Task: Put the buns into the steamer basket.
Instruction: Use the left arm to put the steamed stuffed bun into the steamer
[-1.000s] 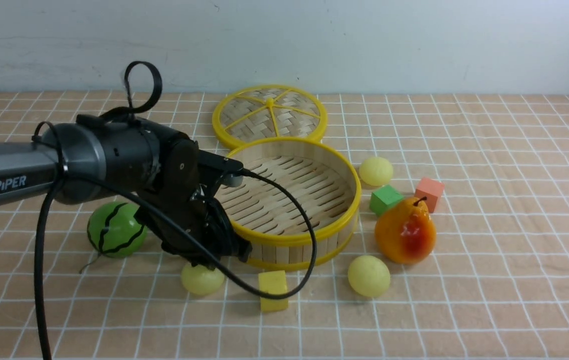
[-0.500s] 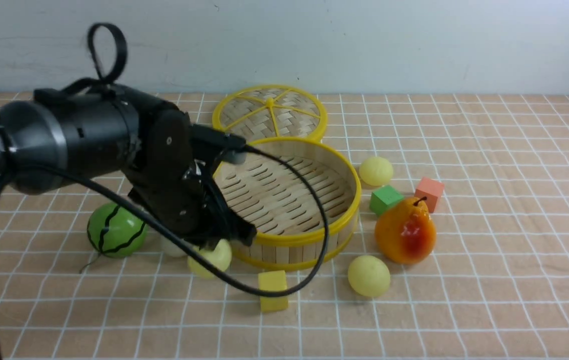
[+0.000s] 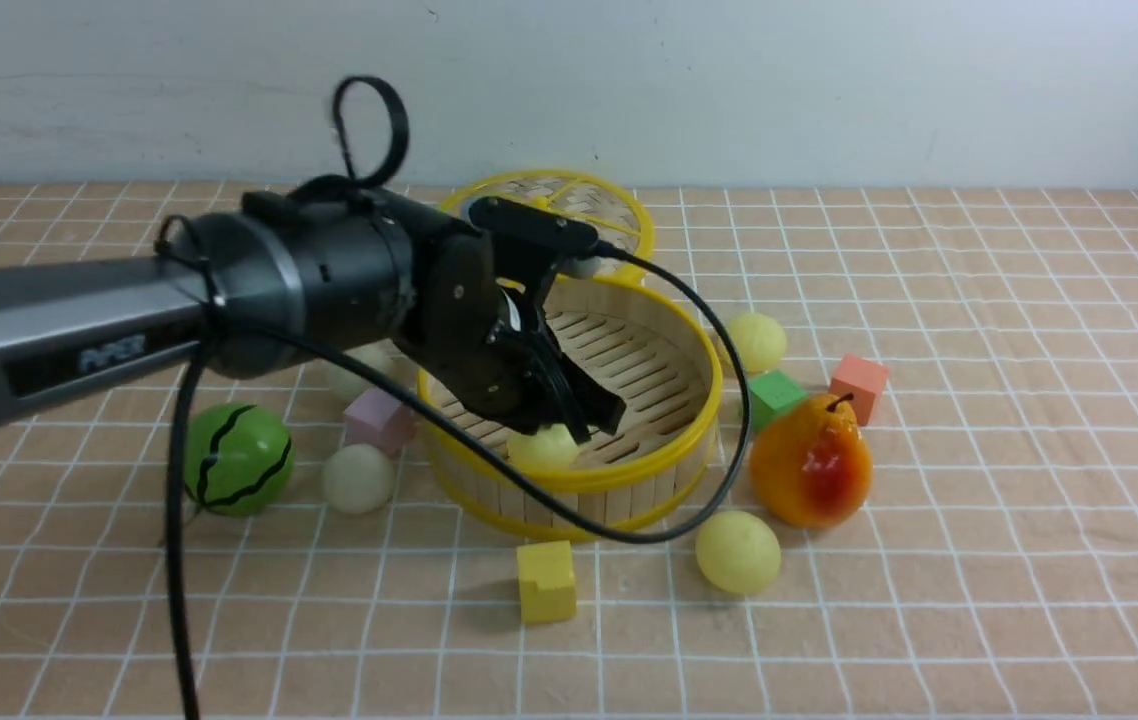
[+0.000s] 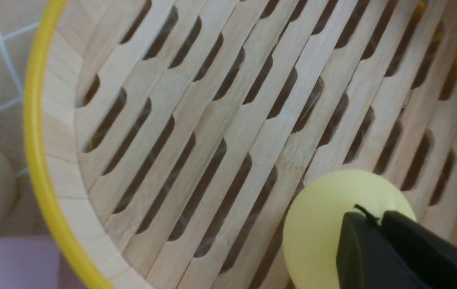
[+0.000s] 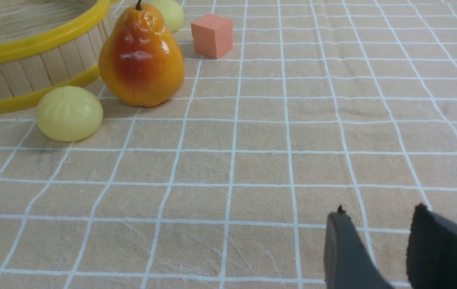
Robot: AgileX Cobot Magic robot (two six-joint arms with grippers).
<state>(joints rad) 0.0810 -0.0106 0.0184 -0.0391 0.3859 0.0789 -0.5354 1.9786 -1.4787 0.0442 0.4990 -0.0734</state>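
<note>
My left gripper (image 3: 594,425) reaches into the steamer basket (image 3: 704,400), its tips close together on a pale yellow bun (image 3: 544,447) low behind the front rim. The left wrist view shows that bun (image 4: 321,216) at the tips of my left gripper (image 4: 377,214), over the slatted floor inside the basket's yellow rim (image 4: 35,160). Two more pale yellow buns (image 3: 737,551) (image 3: 757,342) lie right of the basket. An off-white bun (image 3: 357,478) lies left of it, another (image 3: 354,372) partly behind the arm. My right gripper (image 5: 379,212) hovers open and empty over the cloth.
A pear (image 3: 811,460), a green cube (image 3: 772,397) and an orange cube (image 3: 859,385) stand right of the basket. A yellow cube (image 3: 546,580) sits in front, a pink cube (image 3: 379,418) and watermelon ball (image 3: 237,458) to the left. The woven lid (image 3: 569,215) lies behind.
My left gripper lifted the pale yellow bun from the cloth in front of the basket and carried it right, over the rim and into the basket. The basket stayed in place.
</note>
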